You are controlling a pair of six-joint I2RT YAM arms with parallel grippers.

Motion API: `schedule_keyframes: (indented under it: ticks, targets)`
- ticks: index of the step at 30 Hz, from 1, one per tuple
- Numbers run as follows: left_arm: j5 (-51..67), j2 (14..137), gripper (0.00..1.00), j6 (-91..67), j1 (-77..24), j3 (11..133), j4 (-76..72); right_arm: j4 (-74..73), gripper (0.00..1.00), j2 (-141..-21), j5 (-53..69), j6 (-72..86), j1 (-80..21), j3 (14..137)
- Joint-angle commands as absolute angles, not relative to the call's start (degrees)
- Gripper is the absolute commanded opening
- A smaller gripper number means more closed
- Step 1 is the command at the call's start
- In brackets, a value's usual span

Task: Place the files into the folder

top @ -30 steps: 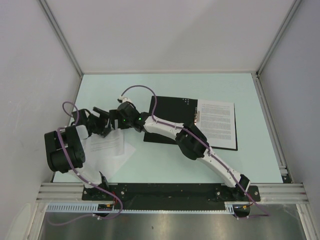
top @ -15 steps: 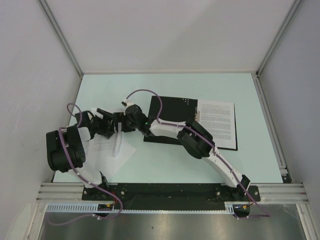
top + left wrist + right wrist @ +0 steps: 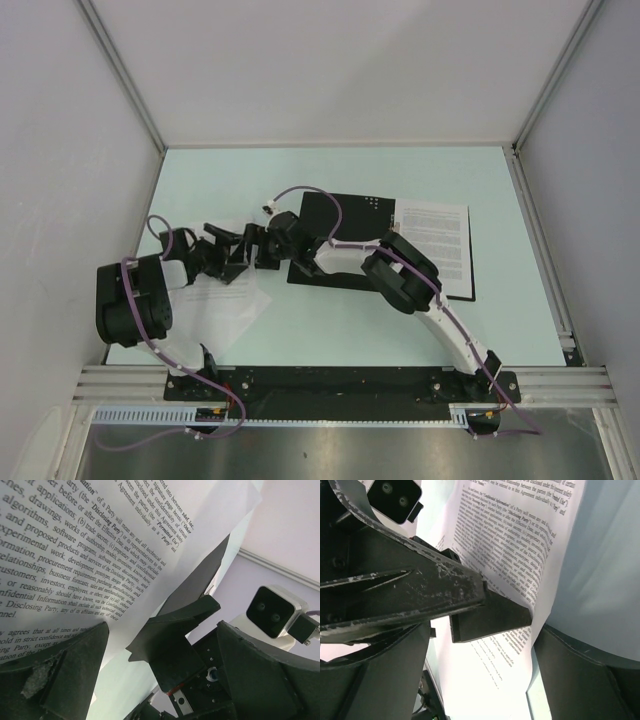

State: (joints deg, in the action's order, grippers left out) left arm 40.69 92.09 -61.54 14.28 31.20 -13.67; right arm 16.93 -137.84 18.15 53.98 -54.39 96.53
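Observation:
The files [image 3: 215, 300] are loose white sheets on the table at the left. One printed sheet is bent up and fills the left wrist view [image 3: 75, 545] and the right wrist view [image 3: 520, 540]. My left gripper [image 3: 232, 255] [image 3: 160, 627] is open, and the sheet lies against its left finger. My right gripper [image 3: 258, 247] [image 3: 487, 630] is open and faces it, with each gripper's finger reaching between the other's jaws. The folder [image 3: 340, 225] lies open with its black inside up, just right of the grippers. Another printed sheet [image 3: 432, 245] lies on its right half.
White enclosure walls with metal rails [image 3: 540, 230] bound the pale green table [image 3: 300, 320]. The right arm's elbow [image 3: 400, 275] hangs over the folder's near edge. Purple cables [image 3: 310, 195] loop over both wrists.
Both grippers have shifted rightward towards the folder, staying close together. The sheet's right edge has risen off the pile.

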Motion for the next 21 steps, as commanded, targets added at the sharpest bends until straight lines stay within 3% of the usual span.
schedule_keyframes:
  ticks: [1,3,8,14,19,21]
  targets:
    - [38.85,92.29,1.00,-61.00,13.36,29.62,-6.50,12.66,0.84,-137.02,15.39,51.25,-54.49,93.87]
    - [38.93,92.11,1.00,-60.91,13.27,29.36,-6.59,12.92,0.75,-138.25,14.33,48.71,-54.58,94.74]
    - [39.29,91.15,1.00,-60.21,13.36,29.79,-5.98,15.12,0.40,-140.45,13.28,47.46,-54.93,95.10]
    - [40.17,89.83,0.99,-57.58,13.36,31.55,-5.27,15.56,0.28,-140.45,11.08,46.32,-54.58,93.96]
    - [39.29,84.31,1.00,-54.15,13.53,32.43,-3.34,14.77,0.00,-140.63,11.51,44.39,-53.88,96.50]
    - [38.85,81.66,1.00,-51.95,13.80,32.69,-2.73,11.54,0.00,-140.01,10.99,41.50,-53.96,99.30]
